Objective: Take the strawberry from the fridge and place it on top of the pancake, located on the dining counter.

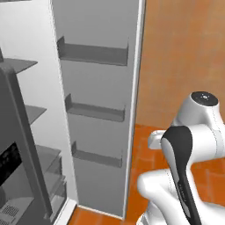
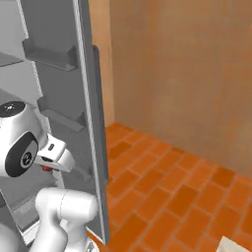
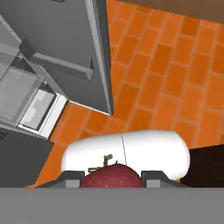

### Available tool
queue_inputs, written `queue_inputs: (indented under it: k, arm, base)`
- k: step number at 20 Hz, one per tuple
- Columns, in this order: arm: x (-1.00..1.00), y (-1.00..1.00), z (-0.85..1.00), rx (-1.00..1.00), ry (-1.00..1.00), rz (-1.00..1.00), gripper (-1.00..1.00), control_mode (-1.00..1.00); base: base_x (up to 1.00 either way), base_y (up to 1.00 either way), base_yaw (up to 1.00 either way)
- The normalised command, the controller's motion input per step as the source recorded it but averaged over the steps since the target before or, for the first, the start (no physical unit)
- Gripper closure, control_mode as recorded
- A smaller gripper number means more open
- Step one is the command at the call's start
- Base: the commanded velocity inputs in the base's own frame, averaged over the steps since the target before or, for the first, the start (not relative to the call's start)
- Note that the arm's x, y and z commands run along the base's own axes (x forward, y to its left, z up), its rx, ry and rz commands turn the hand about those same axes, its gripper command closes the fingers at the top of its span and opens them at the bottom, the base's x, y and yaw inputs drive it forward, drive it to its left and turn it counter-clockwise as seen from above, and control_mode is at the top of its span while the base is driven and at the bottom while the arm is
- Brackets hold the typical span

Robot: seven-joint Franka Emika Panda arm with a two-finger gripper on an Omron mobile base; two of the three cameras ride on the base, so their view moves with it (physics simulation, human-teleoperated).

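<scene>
The strawberry (image 3: 112, 175), red with a green stalk, sits between the two dark finger tips of my gripper (image 3: 112, 180), which is shut on it. In the right base view a bit of red strawberry (image 2: 47, 168) shows under the white hand, where the gripper (image 2: 50, 165) points down over the floor beside the fridge. The grey fridge stands with its door (image 1: 99, 114) swung open, and empty door racks line the inside. That door (image 2: 69, 74) rises just beyond the hand, and its lower edge (image 3: 74, 52) lies ahead of the gripper. The pancake is out of view, and only an edge of the dining counter shows.
Orange brick floor (image 2: 167, 187) spreads to the right of the fridge, backed by a tan wall (image 2: 187, 74). Glass shelves and drawers (image 1: 48, 171) show inside the fridge body. A pale corner of some object (image 2: 236, 244) pokes in at the lower right.
</scene>
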Motion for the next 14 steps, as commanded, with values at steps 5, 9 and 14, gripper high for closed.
queue_inputs:
  k: [5,9,14]
  arm:
    - [0.0,0.0,0.0,0.0,0.0,0.0,1.0,1.0]
    - [0.0,0.0,0.0,0.0,0.0,0.0,1.0,1.0]
    - [0.0,0.0,0.0,0.0,0.0,0.0,1.0,1.0]
  base:
    - [-0.31,0.0,-0.88]
    - [-0.1,-0.09,-0.84]
    - [0.21,-0.39,-0.29]
